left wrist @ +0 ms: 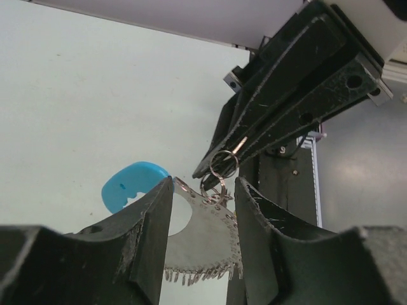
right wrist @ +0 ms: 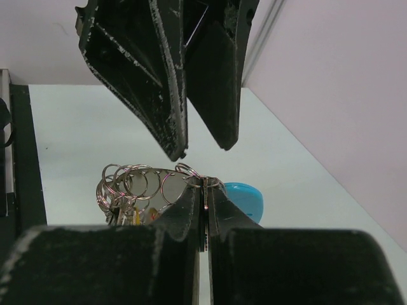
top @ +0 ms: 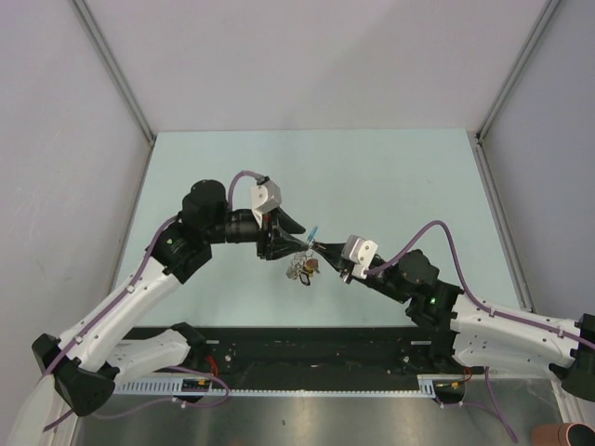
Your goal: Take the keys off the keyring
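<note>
**Keyring** (top: 299,269): a silvery bunch of small split rings with a light-blue tab (left wrist: 130,184). It is hanging in the air between the two arms, above the pale green counter (top: 372,177) and not resting on it.

**Keys** (top: 312,268): small dark and reddish pieces dangling under the bunch. They are too small for me to be reading how they are threaded.

**Right tool** (right wrist: 203,197): clenched, pinching one thin ring at the top of the bunch and carrying the whole weight.

**Left tool** (left wrist: 203,190): released. Its fingers (left wrist: 149,241) are standing apart on either side of the hanging metal, gripping nothing that I am seeing.

**Step in hand**, as I am judging it: getting a second hold, so that a key can be worked off its ring.

**Handling notes:**
- I am aiming the left tool at a single ring or key head, not at the whole cluster.
- I am planning a slow close, since the bunch is free to swing.
- I am holding the right pinch steady.
- I am watching the tips, because the two tools are sitting very near each other and could collide.
</note>
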Tool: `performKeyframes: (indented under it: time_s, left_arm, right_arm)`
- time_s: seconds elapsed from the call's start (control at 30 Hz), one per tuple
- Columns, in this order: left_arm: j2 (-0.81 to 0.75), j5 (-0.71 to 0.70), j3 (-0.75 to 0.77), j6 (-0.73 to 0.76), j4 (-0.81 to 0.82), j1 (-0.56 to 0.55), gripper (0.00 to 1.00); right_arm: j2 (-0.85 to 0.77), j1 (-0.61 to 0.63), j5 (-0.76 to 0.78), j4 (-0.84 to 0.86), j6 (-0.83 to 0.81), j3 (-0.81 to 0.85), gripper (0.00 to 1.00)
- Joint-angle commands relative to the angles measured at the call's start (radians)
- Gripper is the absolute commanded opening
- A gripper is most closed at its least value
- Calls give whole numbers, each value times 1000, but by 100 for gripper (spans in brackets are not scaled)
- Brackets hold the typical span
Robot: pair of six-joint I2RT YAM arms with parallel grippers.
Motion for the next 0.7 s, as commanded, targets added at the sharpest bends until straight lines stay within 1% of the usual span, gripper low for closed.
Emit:
performKeyframes:
  time_s: [0.0, 0.2, 0.33, 0.43, 0.47, 0.53, 0.57, 0.63, 0.67]
  left_arm:
    - [7, 38, 53, 102, -72, -43, 48]
    - [12, 23, 49, 120, -81, -70, 48]
    - [20, -5, 47, 123, -86, -77, 43]
    - [32, -26, 53, 137, -103, -86, 36]
    - [38, -42, 55, 140, -107, -89, 31]
    - [43, -51, 58, 148, -115, -93, 25]
    - [44, -51, 59, 149, -115, -96, 17]
    - [50, -63, 65, 154, -123, -97, 7]
    - [47, -75, 67, 156, -126, -97, 0]
  right_arm:
    - [-22, -5, -27, 66, -11, 37, 0]
    - [-11, -4, -15, 71, -2, 39, 0]
    - [-17, -2, -16, 69, 1, 39, 0]
    - [-23, -1, -16, 63, 1, 37, 0]
    - [-28, -1, -18, 62, 3, 39, 0]
    - [-31, -1, -24, 52, 3, 37, 0]
    - [-34, 1, -25, 49, 6, 39, 0]
    - [-39, -1, -27, 36, 7, 39, 0]
    - [-40, -1, -22, 31, 10, 39, 0]
